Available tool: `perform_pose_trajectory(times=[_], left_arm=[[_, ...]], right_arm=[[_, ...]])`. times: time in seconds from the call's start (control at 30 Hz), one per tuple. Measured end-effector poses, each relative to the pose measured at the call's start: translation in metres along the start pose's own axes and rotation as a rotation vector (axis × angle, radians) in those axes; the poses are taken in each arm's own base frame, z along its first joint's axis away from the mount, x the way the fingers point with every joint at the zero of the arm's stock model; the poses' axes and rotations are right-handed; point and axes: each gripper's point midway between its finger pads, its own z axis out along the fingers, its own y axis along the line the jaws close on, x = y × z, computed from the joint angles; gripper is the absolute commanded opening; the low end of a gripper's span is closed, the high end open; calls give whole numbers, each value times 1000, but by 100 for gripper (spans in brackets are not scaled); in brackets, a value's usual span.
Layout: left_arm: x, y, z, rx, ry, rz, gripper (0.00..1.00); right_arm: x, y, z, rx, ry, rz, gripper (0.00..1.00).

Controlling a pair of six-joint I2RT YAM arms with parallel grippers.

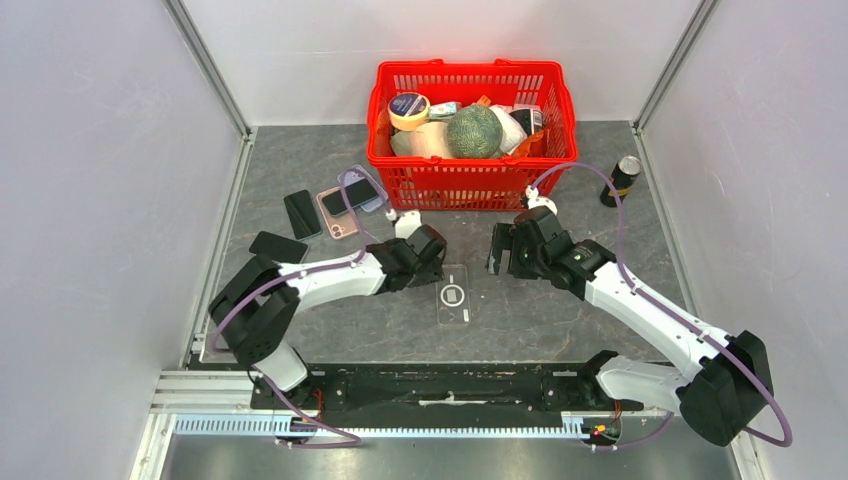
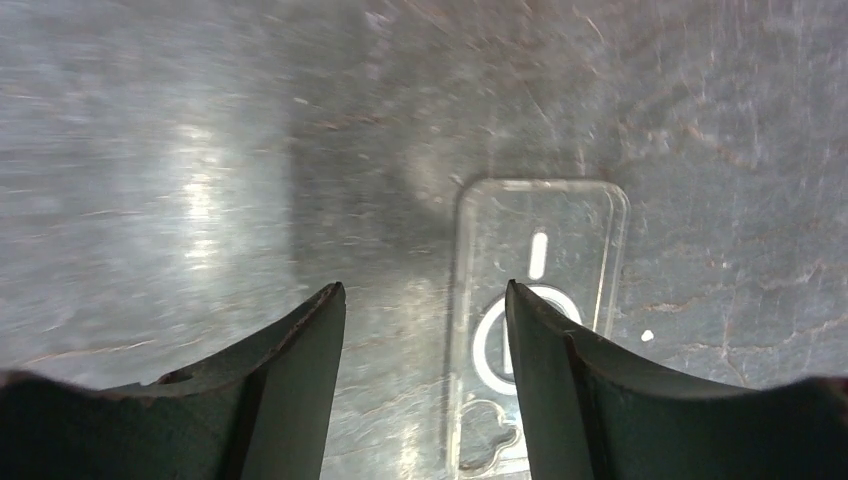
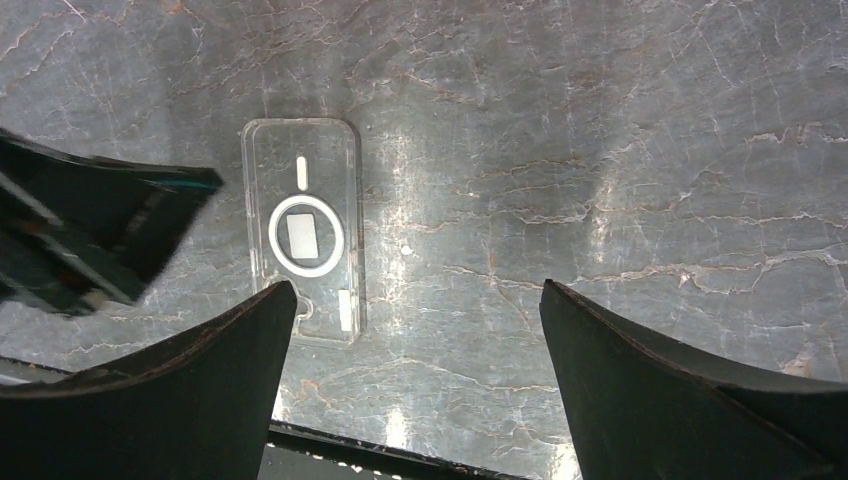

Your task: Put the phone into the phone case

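In the top view, the phone case point(image 1: 453, 295) lies flat on the table point(image 1: 560, 320), and its long axis runs from twelve to six o'clock. My left end effector point(image 1: 437, 268) hangs just at its eleven o'clock and my right end effector point(image 1: 502, 258) at its two o'clock. Both are near, the left a little nearer. The phones point(image 1: 338, 212) lie together at ten o'clock from the phone case, on my left arm's side, so I judge the left arm should fetch one.

In the left wrist view, my left end effector point(image 2: 424, 295) is open and holds nothing. The phone case point(image 2: 540, 230) sits at one o'clock, partly behind my right finger point(image 2: 560, 400).

In the right wrist view, my right end effector point(image 3: 417, 300) is spread wide and empty. The phone case point(image 3: 302, 230) lies at eleven o'clock, its length pointing to twelve.
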Motion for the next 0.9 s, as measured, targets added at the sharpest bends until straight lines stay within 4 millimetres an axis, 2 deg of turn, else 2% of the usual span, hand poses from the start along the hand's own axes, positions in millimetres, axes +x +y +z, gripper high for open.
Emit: perform_pose_trajectory(times=[0.1, 0.17, 0.27, 0.4, 0.57, 0.73, 0.9], left_arm=[[-22, 16, -15, -46, -52, -48, 67], [-49, 37, -27, -89, -107, -128, 67], [-93, 85, -47, -187, -210, -293, 71], [-126, 151, -63, -336, -292, -469, 79], [-138, 218, -71, -496, -312, -615, 89], [-155, 262, -71, -583, -312, -738, 93], [-162, 299, -57, -629, -274, -850, 93]], right_arm=[[1, -1, 0, 1, 1, -4, 99], [1, -1, 0, 0, 1, -7, 99], [2, -2, 1, 0, 1, -11, 99], [3, -2, 2, -1, 3, -15, 99], [4, 1, 2, -20, 8, -20, 99], [7, 4, 3, -40, 16, -21, 99], [11, 7, 4, -59, 31, -25, 99]])
